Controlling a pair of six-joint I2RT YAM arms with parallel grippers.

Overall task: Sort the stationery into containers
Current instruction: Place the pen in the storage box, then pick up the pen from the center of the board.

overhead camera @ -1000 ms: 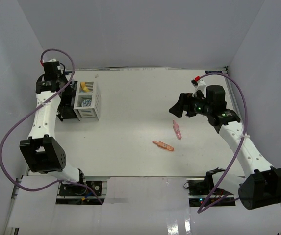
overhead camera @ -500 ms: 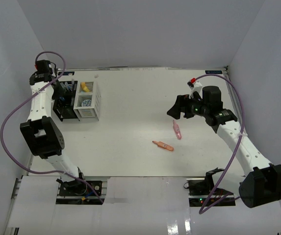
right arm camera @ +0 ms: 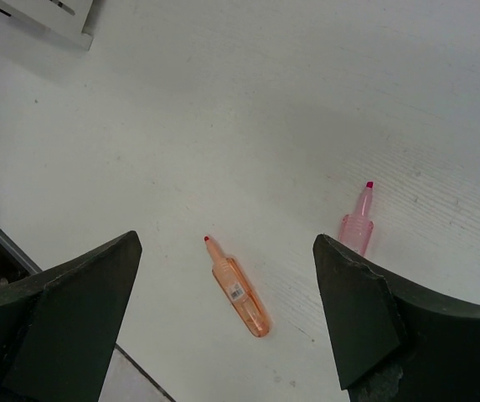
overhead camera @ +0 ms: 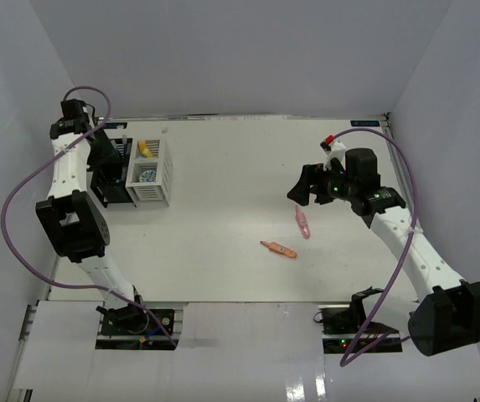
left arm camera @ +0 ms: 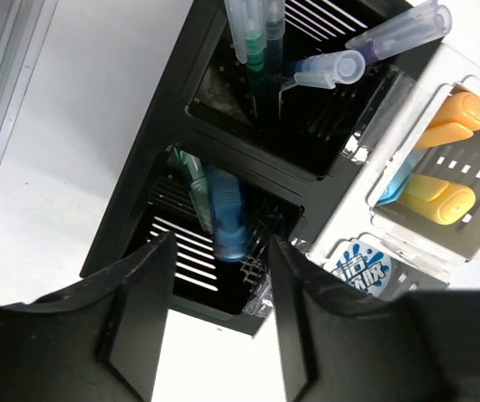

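My left gripper (left arm camera: pixel 220 243) (overhead camera: pixel 105 159) hangs open over the black container (left arm camera: pixel 168 142) (overhead camera: pixel 114 182). A blue marker (left arm camera: pixel 227 213) and a green marker (left arm camera: pixel 196 188) lie in the compartment below its fingers, free of them. The white container (left arm camera: pixel 474 209) (overhead camera: pixel 154 174) beside it holds yellow markers (left arm camera: pixel 439 197) and a tape roll (left arm camera: pixel 365 268). An orange marker (right arm camera: pixel 241 289) (overhead camera: pixel 280 249) and a pink marker (right arm camera: pixel 357 224) (overhead camera: pixel 303 222) lie on the table. My right gripper (right arm camera: pixel 227 241) (overhead camera: pixel 300 186) hovers wide open above them, holding nothing.
Pens and capped markers (left arm camera: pixel 256 42) stand in the black container's rear compartment. White walls close the table (overhead camera: pixel 223 209) in at the back and sides. Purple cables (overhead camera: pixel 22 209) loop off both arms.
The left arm has moved only a little, its wrist still over the black container. The right gripper has barely shifted. Both markers on the table lie where they were.
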